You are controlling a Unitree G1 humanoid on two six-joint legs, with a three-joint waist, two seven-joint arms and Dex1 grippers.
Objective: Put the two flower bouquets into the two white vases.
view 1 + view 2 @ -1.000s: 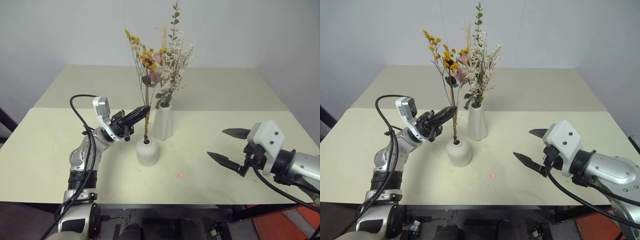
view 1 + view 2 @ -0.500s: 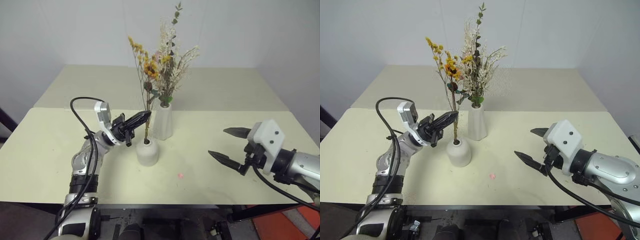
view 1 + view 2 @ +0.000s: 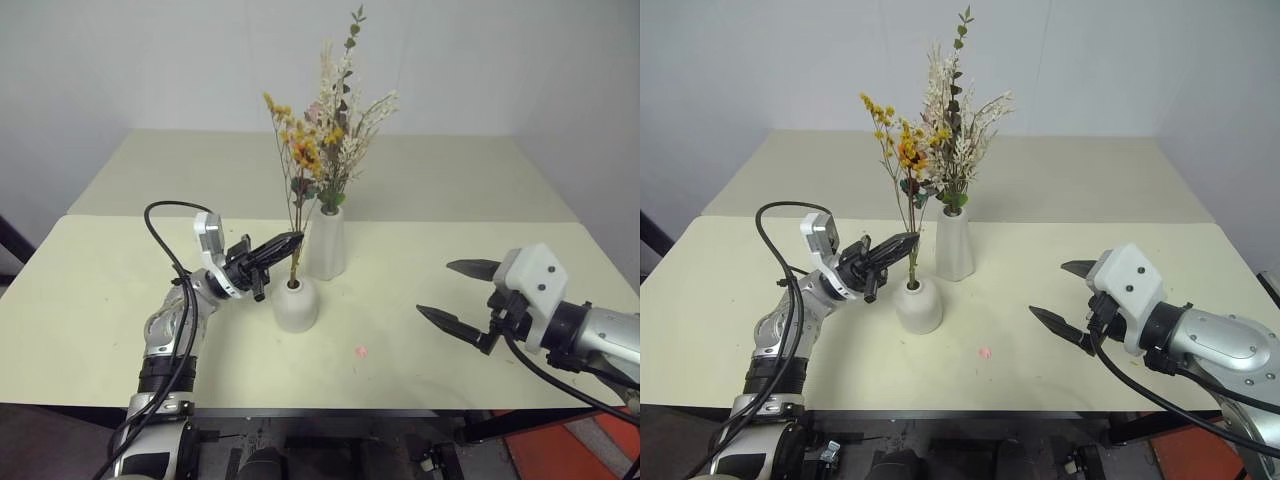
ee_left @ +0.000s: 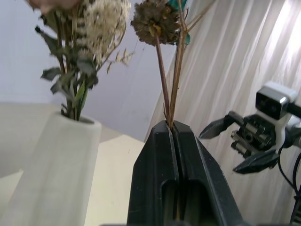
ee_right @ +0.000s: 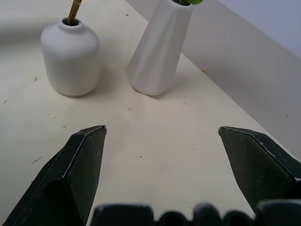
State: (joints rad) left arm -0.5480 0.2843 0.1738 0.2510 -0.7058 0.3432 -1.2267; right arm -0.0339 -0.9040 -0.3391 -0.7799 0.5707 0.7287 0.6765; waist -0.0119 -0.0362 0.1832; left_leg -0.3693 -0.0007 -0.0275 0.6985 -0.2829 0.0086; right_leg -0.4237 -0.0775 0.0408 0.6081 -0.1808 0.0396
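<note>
The left gripper [image 3: 288, 243], at centre-left of the head view, is clamped fully closed on the stems of the thin sprig with orange-yellow flowers [image 3: 297, 150]. The grip sits just above the mouth of the squat dome-shaped vase [image 3: 296, 303], and the stem foot is already inside the small hole. Holding low on the stems keeps the sprig upright and steered into the narrow opening.

The large dried bunch [image 3: 345, 100] stands in the tall tapered vase [image 3: 326, 243], just behind the squat vase at frame centre.

The right gripper [image 3: 458, 297], at lower right, hangs above the table [image 3: 100, 300] with its jaws spread wide and holding nothing, well apart from both vases; judged to be parked clear of the insertion.
</note>
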